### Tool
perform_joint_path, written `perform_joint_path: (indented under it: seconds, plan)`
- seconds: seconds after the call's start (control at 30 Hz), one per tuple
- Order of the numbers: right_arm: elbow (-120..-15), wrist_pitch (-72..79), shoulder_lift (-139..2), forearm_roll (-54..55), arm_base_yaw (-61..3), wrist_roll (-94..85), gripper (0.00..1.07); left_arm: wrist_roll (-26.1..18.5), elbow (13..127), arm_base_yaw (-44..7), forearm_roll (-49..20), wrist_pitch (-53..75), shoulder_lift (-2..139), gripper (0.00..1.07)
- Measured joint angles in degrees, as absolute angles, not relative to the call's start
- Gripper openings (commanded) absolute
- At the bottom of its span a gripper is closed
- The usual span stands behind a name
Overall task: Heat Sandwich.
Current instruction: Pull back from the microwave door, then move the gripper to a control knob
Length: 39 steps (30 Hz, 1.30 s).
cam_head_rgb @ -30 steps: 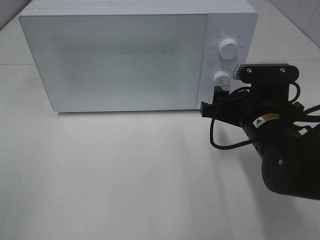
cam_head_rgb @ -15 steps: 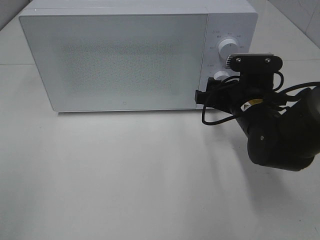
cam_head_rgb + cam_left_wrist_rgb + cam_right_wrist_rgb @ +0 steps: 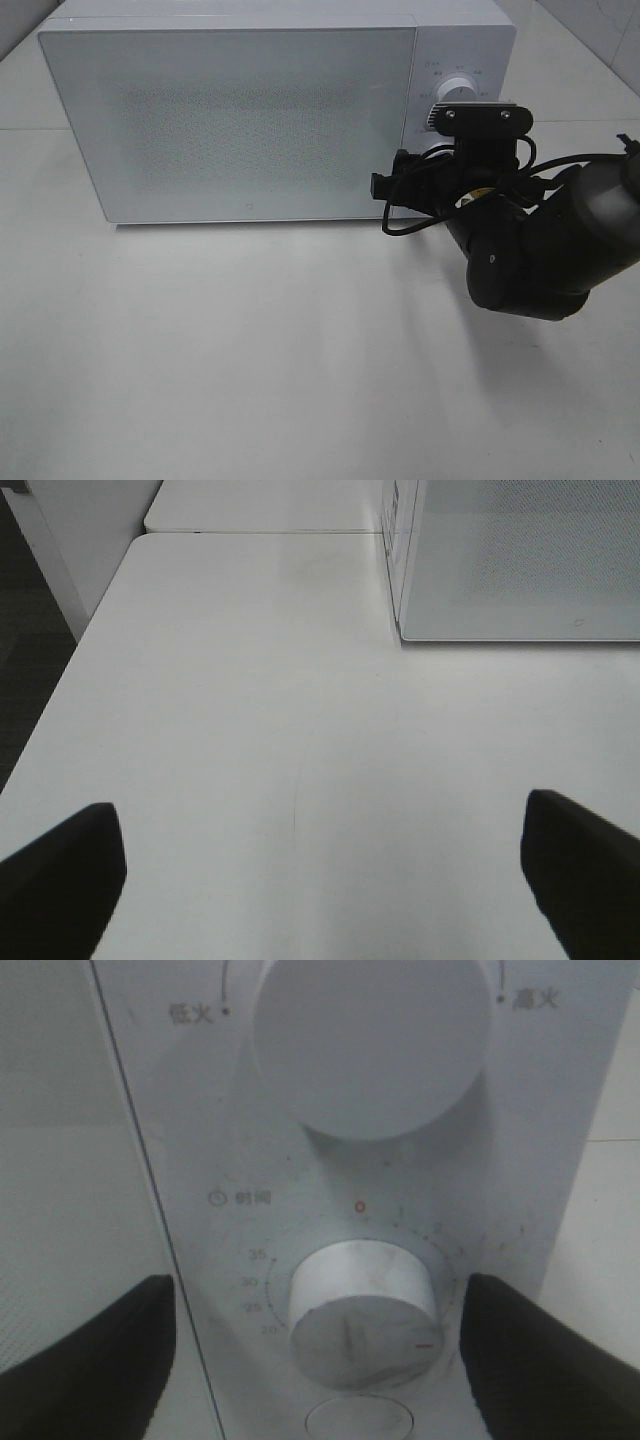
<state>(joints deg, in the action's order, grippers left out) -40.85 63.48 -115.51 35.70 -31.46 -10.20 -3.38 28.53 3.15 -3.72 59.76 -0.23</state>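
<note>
The white microwave (image 3: 240,120) stands at the back of the table with its door shut. The sandwich is hidden from every view. My right gripper (image 3: 320,1285) is open, its two dark fingers (image 3: 90,1360) standing on either side of the lower timer knob (image 3: 360,1315) with a gap to it on each side. Above that knob sits the larger power knob (image 3: 372,1045). From the high camera, the right arm (image 3: 530,250) covers the lower knob. My left gripper (image 3: 318,810) is open over bare table, left of the microwave (image 3: 520,560), holding nothing.
The white table (image 3: 250,350) stretches in front of the microwave. Its left edge (image 3: 70,680) drops to a dark floor. A seam to a second tabletop (image 3: 260,532) runs behind. A round button (image 3: 358,1422) sits below the timer knob.
The right arm has moved left and up toward the microwave's control panel, and its wrist now covers the lower knob in the high view. Both grippers stayed open.
</note>
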Motion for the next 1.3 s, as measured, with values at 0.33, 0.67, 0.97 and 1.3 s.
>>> perform_joint_path:
  seconds: [0.33, 0.67, 0.97, 1.3]
  plan:
    - [-40.9, 63.3, -115.6, 35.8, -31.5, -10.3, 0.55, -3.4, 28.5, 3.2, -3.7, 59.8, -0.2, 1.01]
    - [-40.9, 64.1, -115.7, 37.9, -31.2, -10.9, 0.03, -3.4, 28.5, 3.2, -3.7, 59.8, -0.2, 1.01]
    - [-40.9, 64.1, -115.7, 37.9, -31.2, -12.4, 0.03, -3.4, 28.5, 3.2, -3.7, 59.8, -0.2, 1.01]
    - [-40.9, 64.5, -115.9, 37.9, -31.2, -12.1, 0.03, -3.4, 28.5, 3.2, -3.7, 59.8, -0.2, 1.01]
